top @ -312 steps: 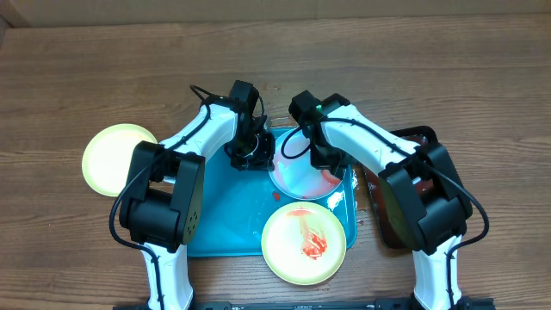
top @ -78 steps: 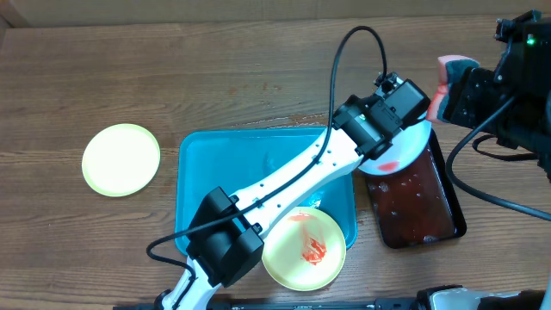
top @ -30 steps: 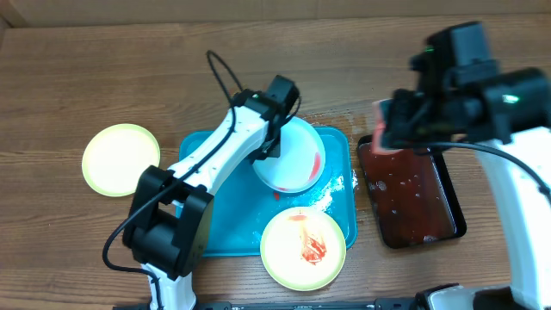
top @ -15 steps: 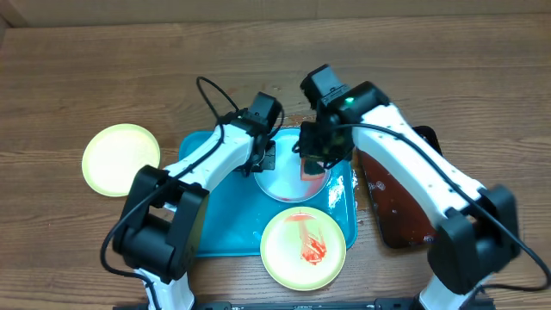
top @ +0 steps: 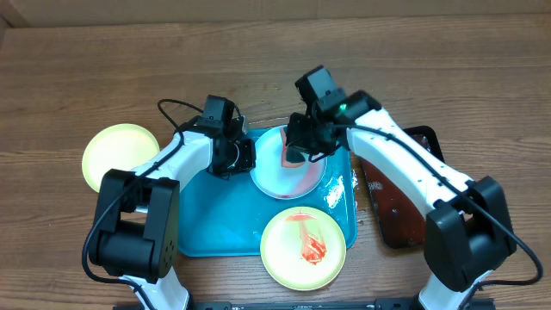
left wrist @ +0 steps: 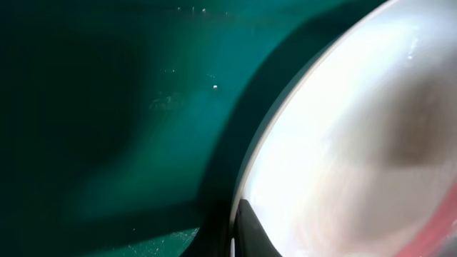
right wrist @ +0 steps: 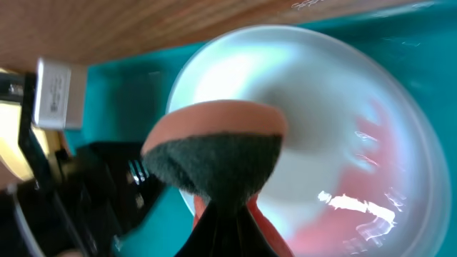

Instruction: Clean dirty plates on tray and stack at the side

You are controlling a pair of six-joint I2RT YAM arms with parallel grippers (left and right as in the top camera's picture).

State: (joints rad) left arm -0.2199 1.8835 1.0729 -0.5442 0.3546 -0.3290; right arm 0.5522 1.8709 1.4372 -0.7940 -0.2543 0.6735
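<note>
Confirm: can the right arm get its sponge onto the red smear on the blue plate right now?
Probably yes. The right end effector holds the sponge right over the blue plate, whose smear lies uncovered; the left end effector grips only the opposite rim.

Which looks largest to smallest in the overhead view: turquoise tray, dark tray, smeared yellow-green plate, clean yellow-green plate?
1. turquoise tray
2. dark tray, though partly covered
3. smeared yellow-green plate and clean yellow-green plate: these look about alike, so they are left unranked.
</note>
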